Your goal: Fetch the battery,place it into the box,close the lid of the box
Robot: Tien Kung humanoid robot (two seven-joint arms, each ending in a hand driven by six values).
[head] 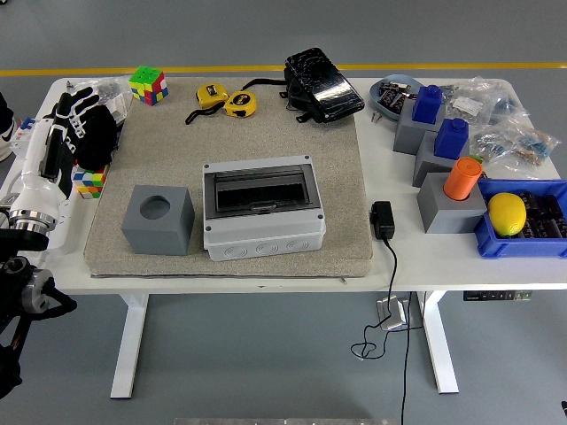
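The box point(264, 232) is light grey with round marks along its front side. It sits flat in the middle of the table, close to the near edge and well away from the far edge. Its long side runs along the near edge. The lid point(261, 188) is dark and see-through with a grey frame. It lies flat down on top of the box. I cannot tell for sure which thing is the battery.

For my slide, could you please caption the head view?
Left hand hovers at the table's left edge; grey box waits on the mat.
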